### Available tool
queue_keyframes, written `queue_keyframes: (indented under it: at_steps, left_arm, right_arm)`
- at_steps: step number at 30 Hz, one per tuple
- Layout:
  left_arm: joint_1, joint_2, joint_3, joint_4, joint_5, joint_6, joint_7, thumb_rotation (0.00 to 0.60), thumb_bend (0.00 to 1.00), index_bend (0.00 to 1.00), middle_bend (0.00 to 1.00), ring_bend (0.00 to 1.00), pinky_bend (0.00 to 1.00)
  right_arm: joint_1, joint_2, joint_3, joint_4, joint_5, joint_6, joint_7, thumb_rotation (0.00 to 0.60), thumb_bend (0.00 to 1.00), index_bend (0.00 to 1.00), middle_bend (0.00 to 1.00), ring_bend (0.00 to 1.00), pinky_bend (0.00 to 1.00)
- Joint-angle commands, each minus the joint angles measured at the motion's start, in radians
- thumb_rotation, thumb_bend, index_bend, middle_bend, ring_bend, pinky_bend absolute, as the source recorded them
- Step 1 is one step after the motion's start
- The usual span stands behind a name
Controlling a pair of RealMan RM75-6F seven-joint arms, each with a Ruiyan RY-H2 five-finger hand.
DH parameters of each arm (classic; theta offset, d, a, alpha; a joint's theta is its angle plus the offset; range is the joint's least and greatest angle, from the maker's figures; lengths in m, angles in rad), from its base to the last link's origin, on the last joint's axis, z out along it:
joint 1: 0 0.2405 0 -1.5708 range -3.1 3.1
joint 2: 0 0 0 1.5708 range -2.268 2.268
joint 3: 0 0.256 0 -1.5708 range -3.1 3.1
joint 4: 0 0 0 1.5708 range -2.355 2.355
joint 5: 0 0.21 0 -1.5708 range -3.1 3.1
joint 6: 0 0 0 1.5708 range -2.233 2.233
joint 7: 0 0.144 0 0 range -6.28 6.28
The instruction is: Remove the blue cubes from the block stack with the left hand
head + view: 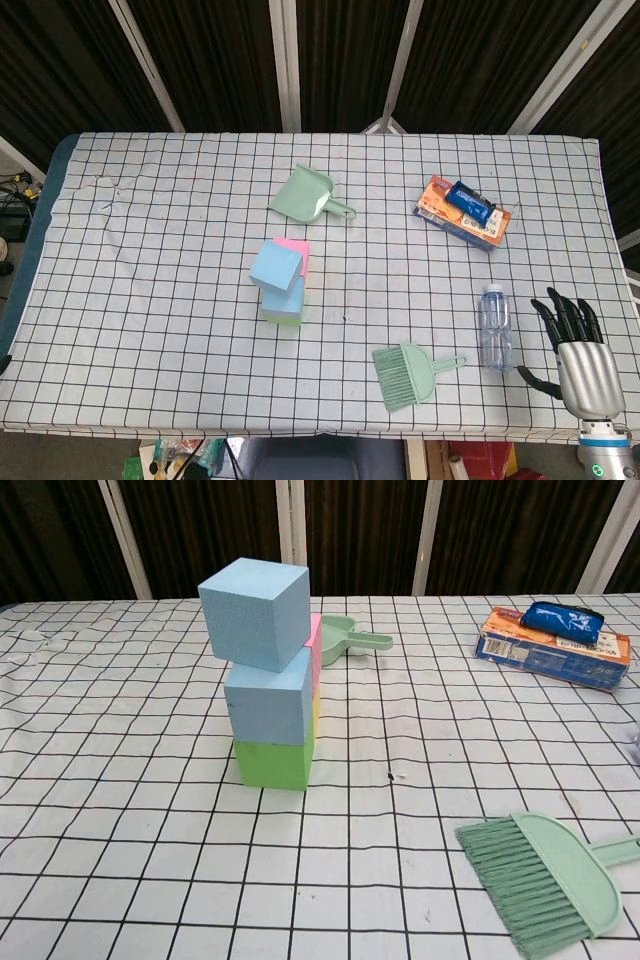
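A block stack stands near the table's middle. Its top blue cube [254, 611] [276, 266] sits turned askew on a second blue cube [266, 698], which rests on a green cube [272, 762] [282, 308]. A pink block [315, 645] [297, 247] and a yellow one show just behind the stack. My right hand [578, 350] hovers at the table's front right corner, fingers spread and holding nothing, far from the stack. My left hand appears in neither view.
A green dustpan [308, 195] lies behind the stack. A green hand brush [408, 374] [545, 878] lies at the front right, with a clear plastic bottle [493, 327] beside it. An orange box with a blue pouch [464, 211] [555, 642] sits at the back right.
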Motion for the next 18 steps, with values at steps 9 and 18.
queue_keyframes:
  at_steps: [9, 18]
  left_arm:
    - [0.005, 0.005, 0.006, 0.0, 0.016, 0.008, -0.005, 0.6, 0.1, 0.0, 0.0, 0.0, 0.16]
    - [-0.023, 0.007, 0.019, -0.015, 0.012, -0.054, 0.056, 0.6, 0.1, 0.0, 0.0, 0.0, 0.16]
  right_arm:
    - [-0.004, 0.003, -0.005, -0.006, -0.01, 0.005, 0.003, 0.6, 0.12, 0.16, 0.03, 0.1, 0.0]
    - [-0.003, 0.009, -0.009, -0.006, -0.001, -0.008, 0.01, 0.6, 0.12, 0.16, 0.03, 0.1, 0.0]
